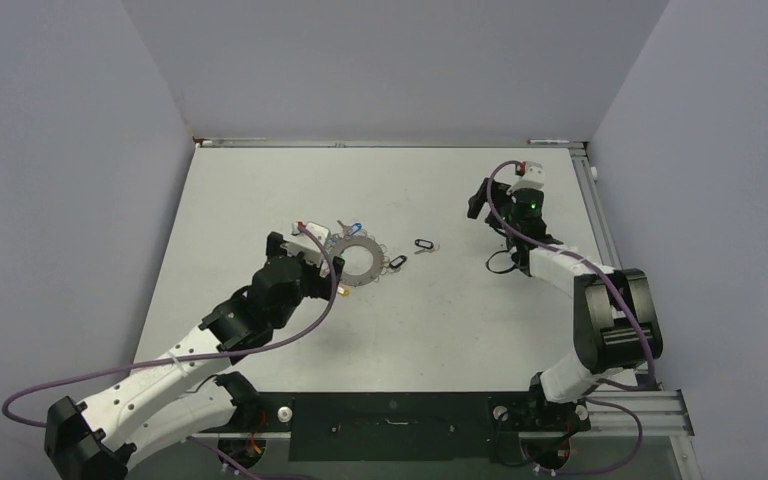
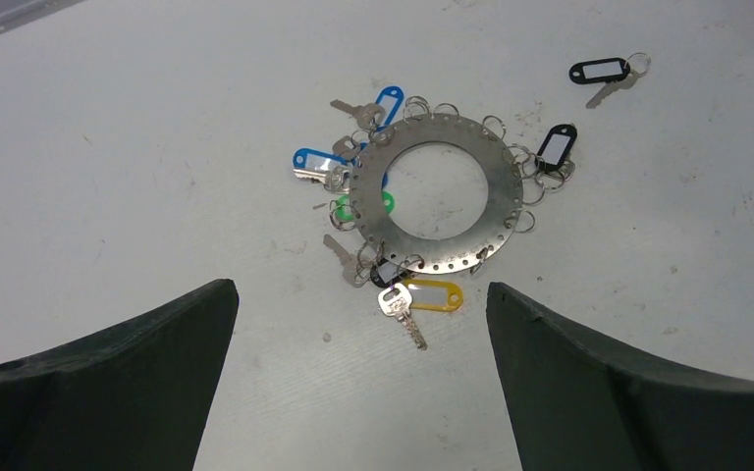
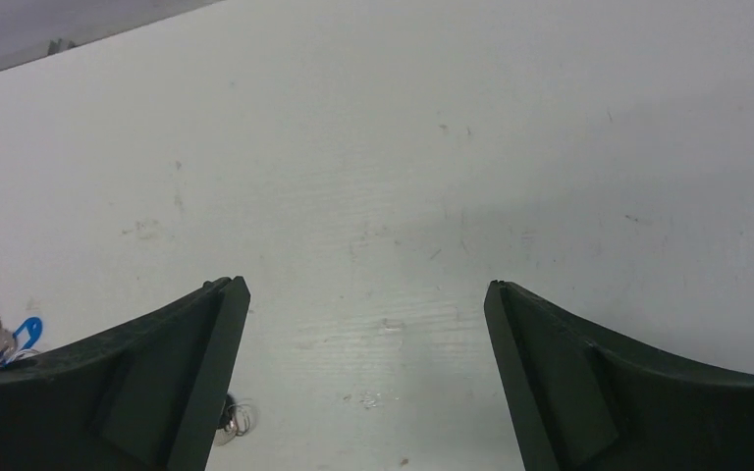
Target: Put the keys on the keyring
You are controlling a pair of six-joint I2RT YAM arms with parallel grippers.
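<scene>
We are holding both pincers released and empty, the left pincer (image 2: 355,289) hovering just short of the keyring (image 2: 439,192), which is lying flat near the middle of the surface (image 2: 157,147) with most keys (image 2: 434,294) crowding its rim. One black-tagged key (image 2: 604,71) is lying apart just right of the keyring, its length running roughly left to right. We are judging the right pincer (image 3: 363,285) nearer, since the ring is sitting between that key and the left one.

Left end effector (image 2: 358,287) jaws spread; right end effector (image 3: 363,283) likewise.
</scene>
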